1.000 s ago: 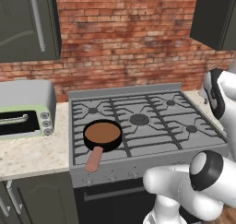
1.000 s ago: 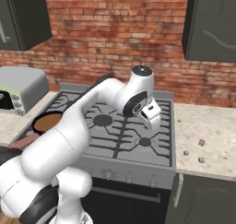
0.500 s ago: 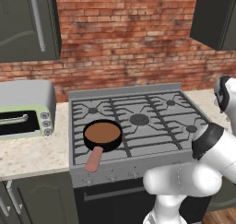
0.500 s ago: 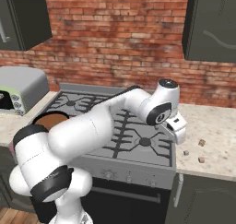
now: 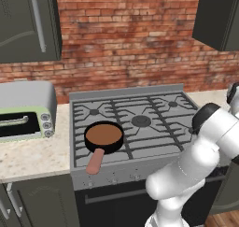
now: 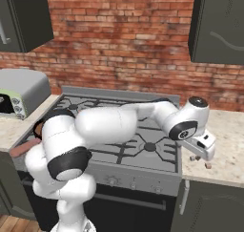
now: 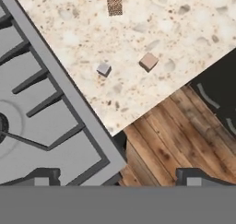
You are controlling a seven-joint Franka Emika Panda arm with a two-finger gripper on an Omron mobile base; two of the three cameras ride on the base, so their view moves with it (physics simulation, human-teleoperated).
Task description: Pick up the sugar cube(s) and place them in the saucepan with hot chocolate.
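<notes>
The gripper (image 7: 117, 174) is fully open and holds nothing. Three sugar cubes (image 7: 148, 61) lie on the speckled counter (image 7: 184, 29) at about 12 o'clock from the fingertips in the hand view, well apart from them. The saucepan (image 5: 103, 137) stands on the stove's front left burner, far across from the gripper.

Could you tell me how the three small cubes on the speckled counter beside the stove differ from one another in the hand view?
The grey cube is the smallest of the three and lies nearest the stove. The tan cube is a little larger, plain pinkish-tan, and lies nearer the counter's front edge. The speckled brown cube is darkest, rough-textured, and lies farthest from the gripper. All three rest apart on the counter, untouched.
</notes>
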